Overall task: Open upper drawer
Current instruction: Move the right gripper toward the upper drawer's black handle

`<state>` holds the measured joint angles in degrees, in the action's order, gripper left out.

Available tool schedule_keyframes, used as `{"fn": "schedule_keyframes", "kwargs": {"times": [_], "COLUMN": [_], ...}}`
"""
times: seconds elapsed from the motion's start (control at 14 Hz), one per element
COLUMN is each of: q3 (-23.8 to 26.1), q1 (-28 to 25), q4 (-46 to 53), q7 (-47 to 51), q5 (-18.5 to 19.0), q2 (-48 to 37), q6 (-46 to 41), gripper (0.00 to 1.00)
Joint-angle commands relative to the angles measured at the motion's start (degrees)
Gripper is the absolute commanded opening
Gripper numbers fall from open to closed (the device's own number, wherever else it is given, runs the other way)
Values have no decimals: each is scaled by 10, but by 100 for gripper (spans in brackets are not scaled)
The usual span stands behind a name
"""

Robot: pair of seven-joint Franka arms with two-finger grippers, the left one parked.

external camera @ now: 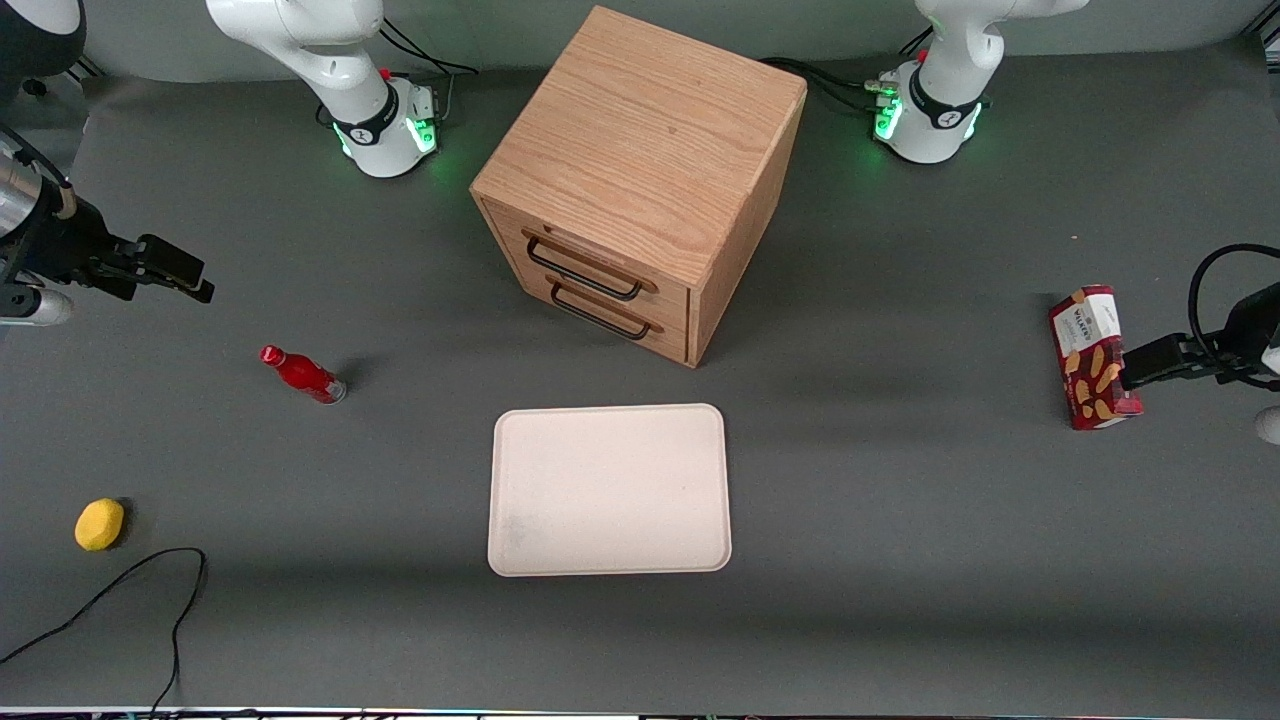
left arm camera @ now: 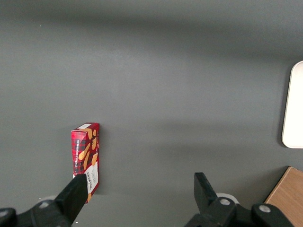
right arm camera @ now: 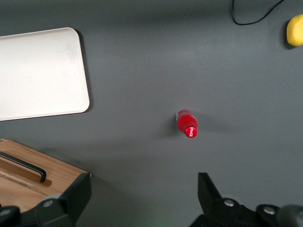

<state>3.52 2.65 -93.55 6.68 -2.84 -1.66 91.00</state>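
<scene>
The oak cabinet [external camera: 640,130] stands mid-table and is turned slightly. Its upper drawer [external camera: 600,262] is shut, with a thin black bar handle [external camera: 583,272]. The matching lower drawer [external camera: 655,335] beneath it is also shut. My right gripper [external camera: 190,275] hovers over the working arm's end of the table, well apart from the cabinet, open and empty. In the right wrist view the gripper [right arm camera: 142,187] has its fingers spread wide over bare mat. A corner of the cabinet [right arm camera: 57,172] and one black handle [right arm camera: 26,168] show there; I cannot tell which drawer's.
A red bottle [external camera: 303,374] stands under my gripper and shows in the wrist view [right arm camera: 186,124]. A yellow lemon-like object [external camera: 99,524] and a black cable [external camera: 150,590] lie nearer the camera. A pale tray [external camera: 608,490] lies in front of the cabinet. A red snack box [external camera: 1090,355] lies toward the parked arm's end.
</scene>
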Motion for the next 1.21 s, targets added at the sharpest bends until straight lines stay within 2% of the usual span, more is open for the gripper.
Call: {"fn": "schedule_keyframes", "kwargs": {"times": [0.0, 0.36, 0.5, 0.57, 0.79, 0.93, 1.0, 1.14], "q3": [-4, 14, 63, 113, 220, 276, 292, 308], "q1": [-8, -25, -30, -31, -31, -31, -31, -31], "q4": [18, 81, 107, 132, 141, 140, 137, 134], "q7": [15, 12, 14, 12, 4, -85, -123, -148], "q5": [34, 26, 22, 13, 12, 9, -1, -53], "q2": [10, 63, 88, 107, 136, 152, 160, 170], "q6": [-8, -8, -7, -7, 0, 1, 1, 0], "gripper": [100, 100, 100, 100, 100, 100, 100, 100]}}
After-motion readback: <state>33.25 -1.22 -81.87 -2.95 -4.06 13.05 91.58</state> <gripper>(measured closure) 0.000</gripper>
